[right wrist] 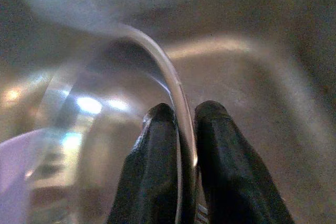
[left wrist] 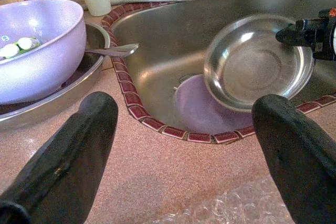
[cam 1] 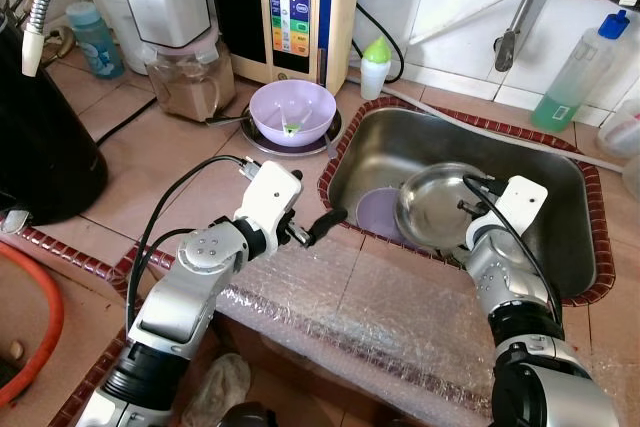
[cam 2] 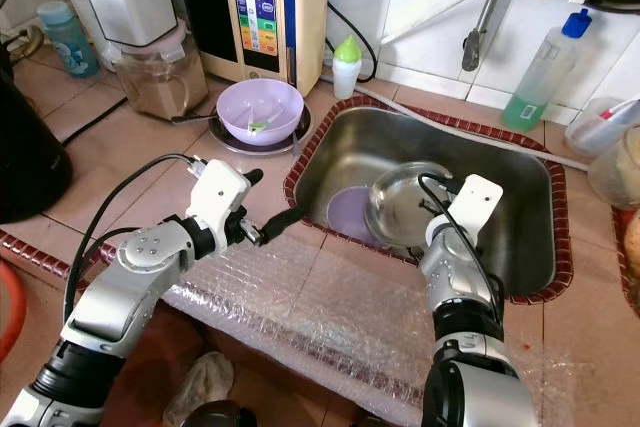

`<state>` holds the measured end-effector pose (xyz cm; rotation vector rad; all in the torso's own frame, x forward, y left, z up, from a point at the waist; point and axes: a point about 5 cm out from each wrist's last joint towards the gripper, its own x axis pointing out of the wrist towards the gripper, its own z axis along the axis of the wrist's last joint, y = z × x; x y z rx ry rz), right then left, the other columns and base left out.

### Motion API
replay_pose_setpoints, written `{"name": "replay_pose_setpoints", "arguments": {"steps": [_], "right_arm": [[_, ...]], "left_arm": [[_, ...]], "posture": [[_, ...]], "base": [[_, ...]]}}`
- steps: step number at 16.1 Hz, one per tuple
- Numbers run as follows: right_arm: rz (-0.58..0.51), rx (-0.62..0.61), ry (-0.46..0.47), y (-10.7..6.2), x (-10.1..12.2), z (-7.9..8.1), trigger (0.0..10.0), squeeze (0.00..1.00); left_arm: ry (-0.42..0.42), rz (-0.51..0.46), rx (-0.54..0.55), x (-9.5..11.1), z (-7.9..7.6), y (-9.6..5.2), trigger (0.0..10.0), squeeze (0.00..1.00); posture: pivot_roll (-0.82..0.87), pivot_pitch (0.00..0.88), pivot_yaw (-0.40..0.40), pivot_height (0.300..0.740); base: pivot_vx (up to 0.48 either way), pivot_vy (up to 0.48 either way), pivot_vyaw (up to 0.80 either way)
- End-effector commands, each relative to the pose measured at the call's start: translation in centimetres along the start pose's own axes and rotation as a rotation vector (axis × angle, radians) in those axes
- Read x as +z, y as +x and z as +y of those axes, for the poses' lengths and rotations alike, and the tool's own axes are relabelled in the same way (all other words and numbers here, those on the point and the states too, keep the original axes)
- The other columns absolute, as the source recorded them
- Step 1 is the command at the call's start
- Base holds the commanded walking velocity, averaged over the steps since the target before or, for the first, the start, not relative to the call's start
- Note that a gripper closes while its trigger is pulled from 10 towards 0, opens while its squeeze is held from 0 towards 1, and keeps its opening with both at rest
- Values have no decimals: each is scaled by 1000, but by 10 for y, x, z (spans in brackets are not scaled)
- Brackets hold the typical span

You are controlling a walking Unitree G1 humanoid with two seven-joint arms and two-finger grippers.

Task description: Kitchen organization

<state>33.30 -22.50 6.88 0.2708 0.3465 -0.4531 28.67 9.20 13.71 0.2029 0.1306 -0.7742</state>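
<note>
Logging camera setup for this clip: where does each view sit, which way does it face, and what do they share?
Left eye view: head, looking down at the sink; both arms show.
Right eye view: same scene.
Left wrist view: on the left arm, over the countertop, facing the sink past open fingers.
Right wrist view: along the right gripper, pinching the steel bowl by its rim.
Shared: steel bowl over a purple plate.

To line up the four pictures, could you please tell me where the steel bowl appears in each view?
Left eye view: steel bowl, tilted in the sink, over the purple plate.
Right eye view: sink centre.
Left wrist view: upper right.
Right wrist view: its rim pinched by the right end effector.
Shared landmark: the purple plate.
</note>
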Motion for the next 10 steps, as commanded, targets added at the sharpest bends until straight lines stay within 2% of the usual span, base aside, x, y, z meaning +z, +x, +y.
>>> {"name": "replay_pose_setpoints", "arguments": {"steps": [1,3,4,5,7,9,10], "right_arm": [[-4,-8,9,1,1,-1,10000,1000],[-3,3,27,0,-1,0,10000,1000],[-47,72,82,-1,7,8,10000,1000],[-117,140,55,-4,17,17,10000,1000],[-183,194,32,-7,25,24,10000,1000],[-209,214,42,-9,29,26,10000,1000],[-245,244,66,-11,36,31,10000,1000]], "left_arm": [[19,9,-12,3,0,1,10000,1000],[20,8,-16,5,0,4,10000,1000],[22,2,-13,7,0,5,10000,1000],[26,-5,-5,8,1,6,10000,1000],[28,-16,26,9,4,6,10000,1000],[25,-20,61,9,9,5,10000,1000],[17,-23,126,8,14,4,10000,1000]], "posture": [[82,0,24,740],[79,0,29,740],[79,0,29,740],[76,0,32,740],[77,0,31,740],[77,0,28,740],[78,0,24,740]], "base": [[0,0,0],[0,0,0],[0,0,0],[0,0,0],[0,0,0],[0,0,0],[0,0,0]]}}
